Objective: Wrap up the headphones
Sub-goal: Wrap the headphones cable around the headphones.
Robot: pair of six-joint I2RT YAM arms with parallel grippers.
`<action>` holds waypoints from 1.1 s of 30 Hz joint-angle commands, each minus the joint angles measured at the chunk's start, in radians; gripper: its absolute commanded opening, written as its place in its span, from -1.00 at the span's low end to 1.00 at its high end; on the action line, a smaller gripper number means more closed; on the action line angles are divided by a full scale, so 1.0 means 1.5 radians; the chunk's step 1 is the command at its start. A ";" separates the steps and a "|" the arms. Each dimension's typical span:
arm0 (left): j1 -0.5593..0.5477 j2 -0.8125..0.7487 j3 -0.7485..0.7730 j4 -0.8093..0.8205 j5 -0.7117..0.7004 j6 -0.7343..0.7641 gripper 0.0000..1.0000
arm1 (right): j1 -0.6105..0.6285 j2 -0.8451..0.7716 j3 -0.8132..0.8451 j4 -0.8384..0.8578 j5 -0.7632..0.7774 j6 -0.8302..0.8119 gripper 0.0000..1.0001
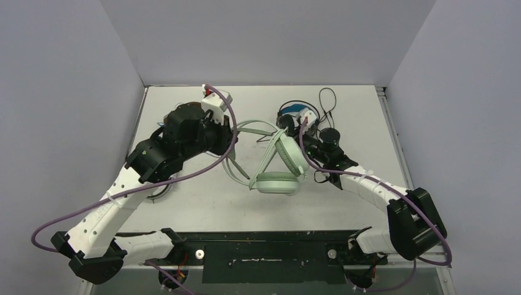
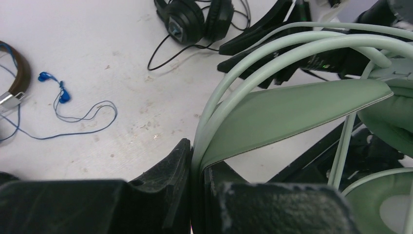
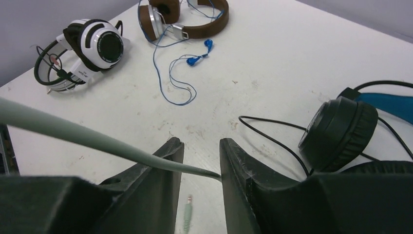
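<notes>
Holds the mint green headphones (image 1: 278, 166) mid-bench between the two arms, with the left tool (image 2: 197, 161) pinched tight on the middle of the padded headband and on the pale green frame hoops beside it. Shows matte green cups and a wide, flat band. Carries a straight run of pale green cord across the right tool (image 3: 200, 144), narrowly parted, its gap wider than the cord, so nothing pinched there. Dangles the green plug (image 3: 188, 213) just below that gap, over the bench (image 3: 292, 58). Elsewhere on the bench: black headset with a blue headband (image 3: 341, 131) near the right tool; white headset with black stripes (image 3: 92, 48) and brown headset (image 3: 185, 19) well apart at the far side, blue earbuds (image 3: 208, 45) just beside the brown one
</notes>
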 commanded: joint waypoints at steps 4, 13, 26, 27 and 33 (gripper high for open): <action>0.000 -0.005 0.114 0.031 0.071 -0.111 -1.00 | -0.005 0.032 -0.029 0.226 -0.074 0.026 -0.25; 0.000 0.016 0.183 0.055 0.046 -0.160 -1.00 | 0.004 0.146 -0.079 0.447 -0.121 0.119 -0.13; 0.148 0.078 0.205 0.120 0.059 -0.217 -1.00 | 0.133 0.195 -0.173 0.582 -0.050 0.173 -0.84; 0.178 0.085 0.200 0.129 0.073 -0.231 -1.00 | 0.161 0.180 -0.183 0.572 -0.037 0.168 -0.90; 0.309 0.104 0.129 0.212 0.120 -0.320 -1.00 | 0.305 0.061 -0.202 0.443 0.014 0.134 -0.97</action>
